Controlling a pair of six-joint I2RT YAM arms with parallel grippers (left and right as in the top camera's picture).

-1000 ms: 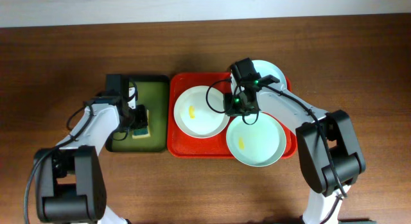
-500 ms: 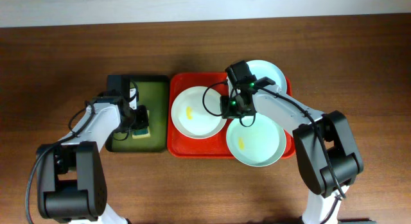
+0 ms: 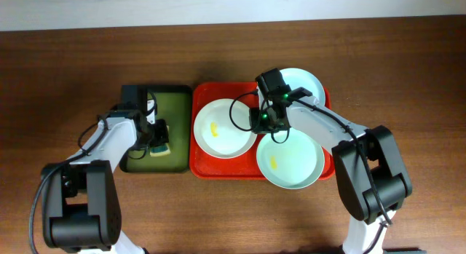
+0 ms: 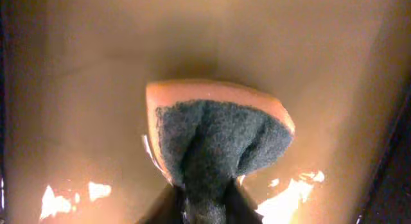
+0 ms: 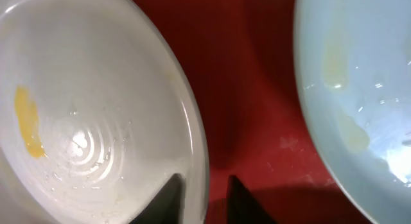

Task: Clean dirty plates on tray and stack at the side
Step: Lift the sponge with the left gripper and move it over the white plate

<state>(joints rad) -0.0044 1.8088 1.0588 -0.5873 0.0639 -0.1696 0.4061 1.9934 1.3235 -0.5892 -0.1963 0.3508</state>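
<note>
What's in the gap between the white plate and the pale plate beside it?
Just bare red tray and one finger of the right end effector, shown in the right wrist view.

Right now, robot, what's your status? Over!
Left gripper shut on sponge in green basin. Right gripper open, astride rim of white plate. Blue plate, mint plate also on red tray, none stacked. Nothing in the way.
</note>
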